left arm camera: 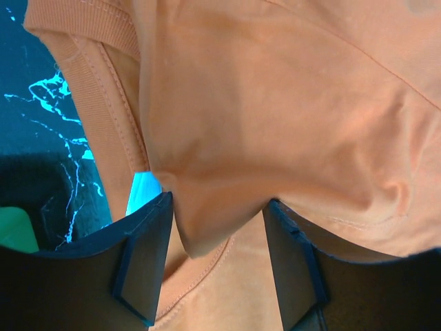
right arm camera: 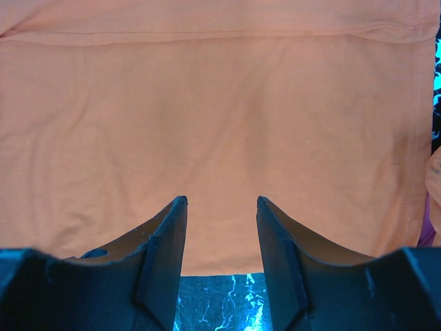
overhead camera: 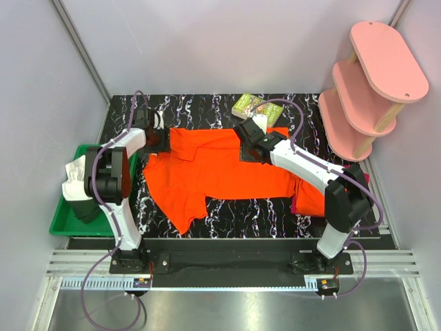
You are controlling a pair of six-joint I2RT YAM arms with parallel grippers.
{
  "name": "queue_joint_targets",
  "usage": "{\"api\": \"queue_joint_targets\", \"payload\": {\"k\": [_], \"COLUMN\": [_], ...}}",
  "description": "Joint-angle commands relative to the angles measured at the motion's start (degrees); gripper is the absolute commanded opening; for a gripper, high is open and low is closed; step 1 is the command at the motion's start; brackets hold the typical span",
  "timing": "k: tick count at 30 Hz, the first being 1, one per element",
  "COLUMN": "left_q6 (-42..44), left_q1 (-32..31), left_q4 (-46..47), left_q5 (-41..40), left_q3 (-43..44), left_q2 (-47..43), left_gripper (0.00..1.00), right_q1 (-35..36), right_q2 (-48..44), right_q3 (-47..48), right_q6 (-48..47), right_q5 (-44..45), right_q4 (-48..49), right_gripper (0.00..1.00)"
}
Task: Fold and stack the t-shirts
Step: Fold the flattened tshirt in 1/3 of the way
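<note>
Orange shirt (overhead camera: 220, 169): lying spread out across the middle of the black marbled surface (overhead camera: 275, 215), one sleeve trailing toward the near edge.
Left hand (left arm camera: 218, 201): sitting at the shirt's far left corner, by the collar; fingers standing apart with a bunched fold of cloth between them; whether they are pinching it cannot be told.
Right hand (right arm camera: 221, 201): hanging over the shirt's far right part at a hemmed edge; fingers standing apart, gripping nothing.
Second orange shirt (overhead camera: 311, 198): lying at the right, partly under the right arm.
Green tray (overhead camera: 60, 224): sitting at the left, holding white cloth (overhead camera: 74, 176).
Pink shelf (overhead camera: 372, 83): standing at the far right.
</note>
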Motion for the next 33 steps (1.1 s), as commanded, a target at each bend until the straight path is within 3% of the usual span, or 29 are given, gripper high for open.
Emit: {"api": "queue_joint_targets", "payload": {"k": [1,9,11,14,19,22,28,33], "left_q6": [-0.43,-0.34,-0.34,-0.34,-0.52,-0.69,-0.96,-0.61], "left_q1": [0.35,0.53,0.62,0.53,0.62,0.62,0.53,0.62], "left_q4": [1.84,2.10,2.10,1.67,0.52,0.52,1.84,2.10], "left_q5": [0.75,1.89,2.06,1.36,-0.39,0.65,1.72,0.66], "left_q3": [2.52,0.33,-0.63,-1.43,-3.18,-5.20,-7.06,-6.01], "left_q2": [1.19,-0.48,-1.88,-3.37,-5.75,-7.25,-7.17,-5.41], "left_gripper": [0.56,0.38,0.39,0.53,0.62,0.61,0.48,0.47], "right_q1": [0.55,0.55,0.55,0.64,0.99,1.34,1.69,1.78], "right_q2": [0.31,1.72,2.07,2.51,2.34,1.99,1.37,0.32], "right_q3": [-0.18,0.00,0.08,0.26,0.08,-0.44,-1.76,-2.64], "right_q6": [0.44,0.88,1.06,1.14,1.49,1.93,2.46,2.55], "right_q5": [2.16,1.63,1.45,1.19,0.93,0.93,1.01,1.54], "right_q4": [0.17,0.26,0.17,0.26,0.26,0.35,0.61,0.61], "right_gripper": [0.52,0.51,0.51,0.50,0.51,0.50,0.50,0.50]}}
